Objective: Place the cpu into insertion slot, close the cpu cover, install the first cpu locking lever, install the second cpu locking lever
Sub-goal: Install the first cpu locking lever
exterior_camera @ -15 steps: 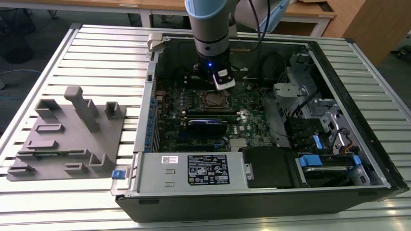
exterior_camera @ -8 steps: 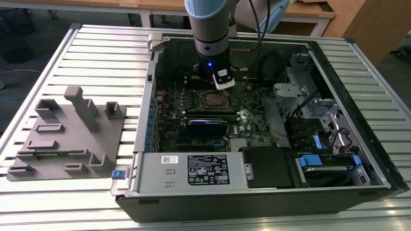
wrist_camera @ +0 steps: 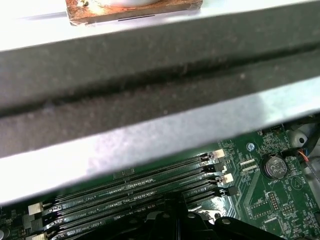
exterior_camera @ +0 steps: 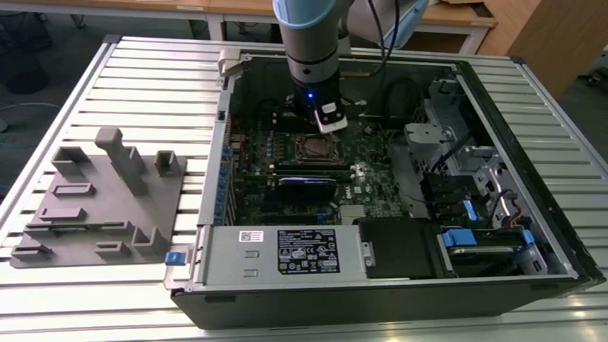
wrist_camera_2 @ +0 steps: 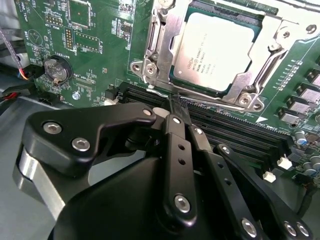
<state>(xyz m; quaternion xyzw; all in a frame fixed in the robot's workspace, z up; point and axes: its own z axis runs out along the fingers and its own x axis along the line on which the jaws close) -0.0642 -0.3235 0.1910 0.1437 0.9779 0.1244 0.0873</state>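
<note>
cpu (wrist_camera_2: 216,47) seated under closed cpu cover (wrist_camera_2: 165,50), tool (wrist_camera_2: 176,102) pressed together just beside

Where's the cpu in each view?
Exterior view: cpu mid-board, just below the gripper.
Second wrist view: cpu seated under the cover, just beyond the shut fingertips.
First wrist view: not in it.
Shared landmark: memory slots.

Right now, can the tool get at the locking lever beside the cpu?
Probably yes. The tool, fingers together, sits right at the wire lever along the edge of the cpu cover, with nothing between them.
</note>
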